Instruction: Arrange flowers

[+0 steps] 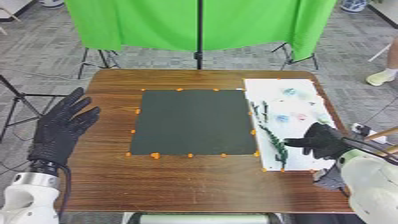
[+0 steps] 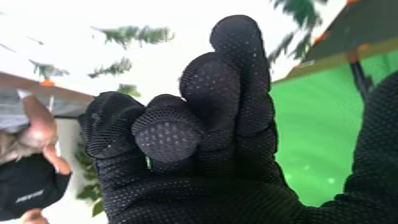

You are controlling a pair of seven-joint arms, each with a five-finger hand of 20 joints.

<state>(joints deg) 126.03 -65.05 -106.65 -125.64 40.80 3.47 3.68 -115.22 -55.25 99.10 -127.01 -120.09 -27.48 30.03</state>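
Note:
My left hand (image 1: 64, 122) is open beside the table's left edge, its fingers straight. Over the lower right part of the white sheet (image 1: 306, 105) is my right hand (image 1: 320, 141), its fingertips close to a long green sprig (image 1: 276, 146); whether they touch I cannot tell. In the right wrist view my right hand (image 2: 213, 115) has curled, nearly closed fingers with nothing seen in them. Smaller green stems (image 1: 257, 110), a pale blue flower (image 1: 282, 118), a pink flower (image 1: 300, 117) and another blue flower (image 1: 290, 92) lie on the sheet. Green sprigs (image 2: 135, 35) show past my fingers.
A dark square mat (image 1: 191, 122) edged with orange dots lies on the brown table (image 1: 178, 185), left of the white sheet. Behind the table hangs a green cloth (image 1: 151, 25) on a black stand (image 1: 200, 59).

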